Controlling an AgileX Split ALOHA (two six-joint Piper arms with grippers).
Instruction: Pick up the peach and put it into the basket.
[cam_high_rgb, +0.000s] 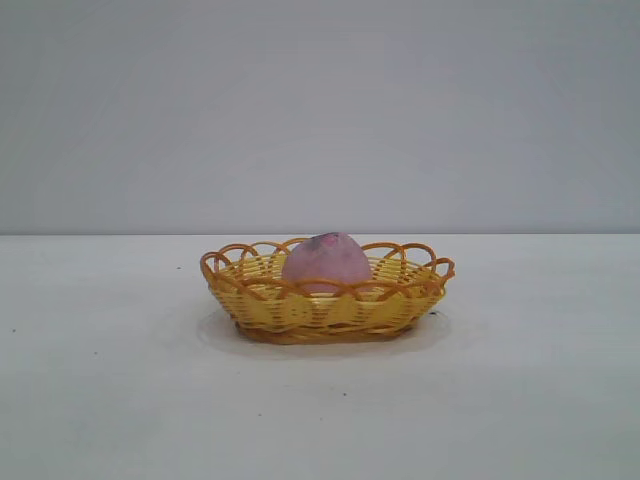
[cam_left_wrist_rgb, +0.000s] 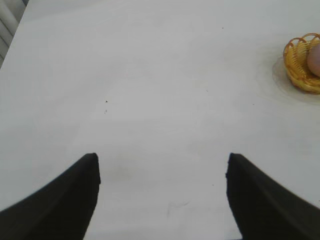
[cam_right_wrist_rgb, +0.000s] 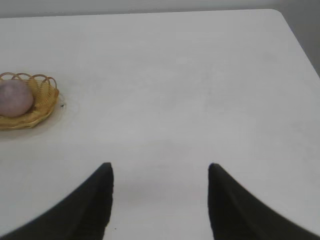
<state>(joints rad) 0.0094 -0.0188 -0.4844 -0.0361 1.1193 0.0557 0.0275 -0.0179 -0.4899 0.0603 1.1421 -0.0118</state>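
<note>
The dusty-pink peach (cam_high_rgb: 326, 262) lies inside the yellow wicker basket (cam_high_rgb: 270, 305) with its orange looped rim, at the middle of the white table. Neither arm shows in the exterior view. In the left wrist view my left gripper (cam_left_wrist_rgb: 162, 161) stands open over bare table, with the basket (cam_left_wrist_rgb: 296, 70) and peach (cam_left_wrist_rgb: 315, 59) far off at the frame's edge. My right gripper (cam_right_wrist_rgb: 160, 169) is also open with nothing between its fingers; the basket (cam_right_wrist_rgb: 42, 102) and peach (cam_right_wrist_rgb: 15, 97) sit well away from it.
The white table (cam_high_rgb: 520, 380) spreads wide around the basket. Its far edge and rounded corner (cam_right_wrist_rgb: 277, 15) show in the right wrist view. A grey wall (cam_high_rgb: 320, 110) stands behind.
</note>
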